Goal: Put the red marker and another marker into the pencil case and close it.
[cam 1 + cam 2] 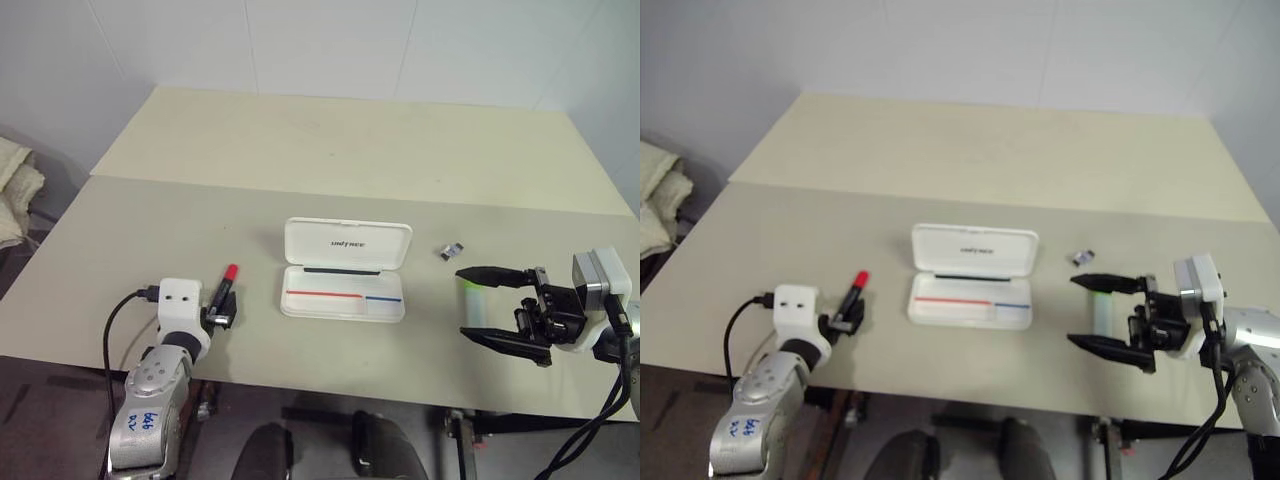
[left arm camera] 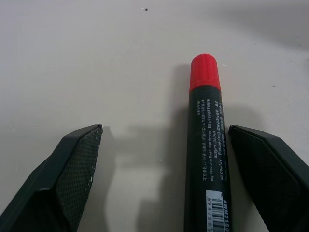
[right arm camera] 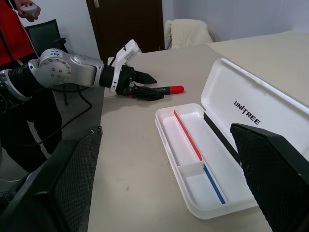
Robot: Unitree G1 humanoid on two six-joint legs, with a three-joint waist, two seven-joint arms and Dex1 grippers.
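Red cap forward, the red marker (image 2: 206, 145) lies on the table (image 1: 400, 150) between the 2 spread fingers of the left gripper (image 1: 222, 310). Its long axis runs along the line the gripper points, cap away from the wrist. The jaws are wide open and touch nothing; the marker sits nearer one finger (image 2: 270, 169) than the other, so closing would likely nudge it sideways before it is pinched.

The case (image 1: 345, 270) lies open at the table's middle, well apart from the marker and to its right, lid back, the tray with its red and blue stripes empty. The left arm is clearly the nearer one for this marker.

The right gripper (image 1: 477, 305) hangs over the table's right side, pointing left toward the case, jaws also wide open and empty. The green marker (image 1: 467, 290) lies just behind its fingers, partly hidden. A small dark object (image 1: 451, 251) lies near the case's right end.

Neither marker is in the case yet.
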